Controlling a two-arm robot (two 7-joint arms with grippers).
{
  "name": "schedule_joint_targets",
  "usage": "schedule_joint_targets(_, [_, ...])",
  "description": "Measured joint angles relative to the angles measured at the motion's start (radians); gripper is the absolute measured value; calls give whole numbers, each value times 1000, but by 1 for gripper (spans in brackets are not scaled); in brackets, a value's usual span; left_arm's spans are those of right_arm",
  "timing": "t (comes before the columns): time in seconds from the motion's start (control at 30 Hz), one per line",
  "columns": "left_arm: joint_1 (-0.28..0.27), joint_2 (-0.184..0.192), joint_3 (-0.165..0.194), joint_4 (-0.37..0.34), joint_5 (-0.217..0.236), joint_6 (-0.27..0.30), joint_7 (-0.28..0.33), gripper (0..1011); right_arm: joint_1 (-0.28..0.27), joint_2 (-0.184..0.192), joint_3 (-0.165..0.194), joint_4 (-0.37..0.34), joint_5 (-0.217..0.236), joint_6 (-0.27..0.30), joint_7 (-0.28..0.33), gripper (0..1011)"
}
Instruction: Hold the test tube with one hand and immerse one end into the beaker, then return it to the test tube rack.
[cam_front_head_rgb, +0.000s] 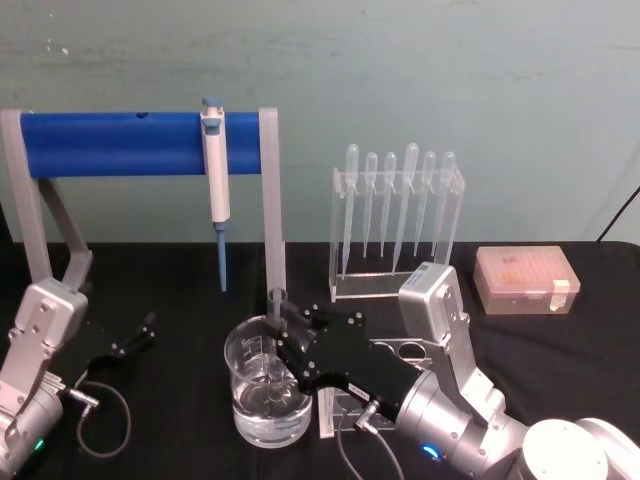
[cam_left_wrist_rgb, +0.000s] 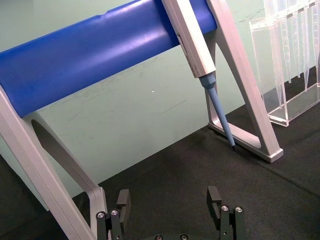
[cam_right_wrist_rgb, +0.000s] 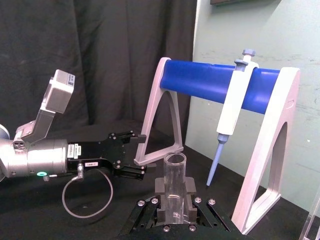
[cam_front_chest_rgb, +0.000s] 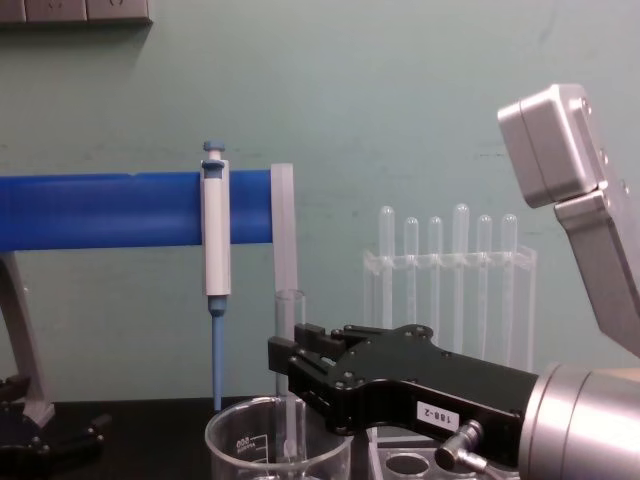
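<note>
The right gripper clamps the test tube upright between its fingers. The tube's lower end dips into the water-filled beaker just beneath the fingertips. Beyond the beaker, well apart, the left gripper sits idle, fingers spread.

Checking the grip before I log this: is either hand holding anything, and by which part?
The right hand holds the test tube by its upper part, lower end in the beaker. The left hand, open, holds nothing.
</note>
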Motion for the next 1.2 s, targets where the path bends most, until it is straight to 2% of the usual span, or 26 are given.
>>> schedule_joint_targets(1.2, [0, 0, 0, 0, 0, 0, 0, 1000, 0, 0, 0, 0, 0, 0, 0, 225])
